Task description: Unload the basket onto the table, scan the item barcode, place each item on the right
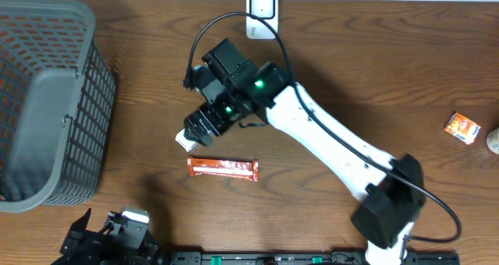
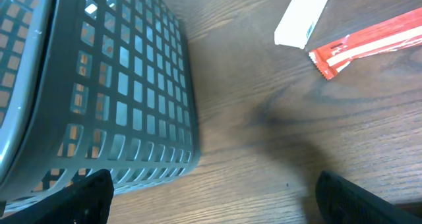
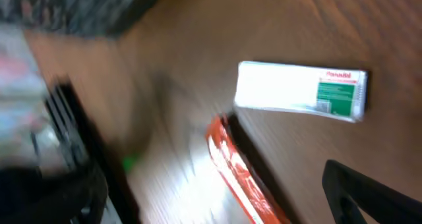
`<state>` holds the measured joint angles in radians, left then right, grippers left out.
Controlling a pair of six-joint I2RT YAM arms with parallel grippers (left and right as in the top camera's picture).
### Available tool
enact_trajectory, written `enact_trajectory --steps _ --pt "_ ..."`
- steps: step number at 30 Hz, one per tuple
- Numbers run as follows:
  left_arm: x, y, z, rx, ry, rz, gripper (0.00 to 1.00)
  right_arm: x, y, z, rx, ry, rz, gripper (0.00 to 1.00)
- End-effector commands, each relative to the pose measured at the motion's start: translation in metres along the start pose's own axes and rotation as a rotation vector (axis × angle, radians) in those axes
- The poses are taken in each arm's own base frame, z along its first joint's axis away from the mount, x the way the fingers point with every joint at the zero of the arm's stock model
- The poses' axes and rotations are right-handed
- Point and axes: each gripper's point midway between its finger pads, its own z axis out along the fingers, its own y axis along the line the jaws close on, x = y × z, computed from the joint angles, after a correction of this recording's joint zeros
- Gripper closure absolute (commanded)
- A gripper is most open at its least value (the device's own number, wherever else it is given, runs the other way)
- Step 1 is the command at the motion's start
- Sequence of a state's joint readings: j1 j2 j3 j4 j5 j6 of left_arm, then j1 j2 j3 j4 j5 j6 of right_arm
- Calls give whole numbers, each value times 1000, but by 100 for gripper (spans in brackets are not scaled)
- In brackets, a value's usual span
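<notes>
Table (image 1: pixel 351 70): brown wood grain; carries everything below.

Box (image 1: pixel 185 140): white, long and narrow, green print at one end. It lies flat on the table left of centre. From overhead only one end shows from under the right gripper. The right wrist view shows it whole, with no finger touching it. Its small print is too blurred to read.

Bar (image 1: pixel 223 168): red-orange wrapper, lying flat just beside the box on the near side. The two are close but not touching.

Scanner (image 1: pixel 262 8): white, at the far edge near the middle, well apart from box and bar. A black cable runs past it.

Right gripper (image 1: pixel 196 132): at the end of a white arm reaching diagonally from the near right corner. It is above the box with jaws wide apart, holding nothing. The right wrist view is motion-blurred.

Left gripper (image 2: pixel 224 204): raised at the near left edge, close to the basket. Its jaws are wide apart with bare table between them. Box and bar lie ahead of it.

Basket (image 1: pixel 47 101): grey plastic lattice at the far left, standing upright.

Packet (image 1: pixel 462 128): small and orange, near the right edge, close beside a white round item.
</notes>
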<state>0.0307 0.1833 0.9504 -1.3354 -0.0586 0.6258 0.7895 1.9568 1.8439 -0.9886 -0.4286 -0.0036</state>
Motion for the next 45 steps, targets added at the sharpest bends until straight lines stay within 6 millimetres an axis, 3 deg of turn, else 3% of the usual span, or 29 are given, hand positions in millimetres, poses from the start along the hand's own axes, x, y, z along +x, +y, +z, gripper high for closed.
enact_trajectory --steps 1,7,16,19,22,28,32,39,45 --pt "0 1 -1 -4 -3 4 2 30 -6 20 10 134 -323 1" --pt "0 1 -1 -4 -3 4 2 67 -21 36 73 275 -402 1" --pt "0 1 -1 -4 -3 4 2 98 -16 75 91 330 -520 1" --pt "0 1 -1 -4 -3 4 2 99 -18 86 96 315 -545 4" --pt "0 1 -1 -4 -3 4 2 94 -15 94 58 278 -542 16" --pt "0 1 -1 -4 -3 4 2 86 -4 98 -110 198 -508 18" --pt "0 1 -1 -4 -3 4 2 89 -12 103 -134 199 -493 28" --pt "0 1 -1 -4 -3 4 2 95 -24 106 -151 216 -456 31" --pt "0 1 -1 -4 -3 4 2 111 -32 123 -178 262 -435 35"
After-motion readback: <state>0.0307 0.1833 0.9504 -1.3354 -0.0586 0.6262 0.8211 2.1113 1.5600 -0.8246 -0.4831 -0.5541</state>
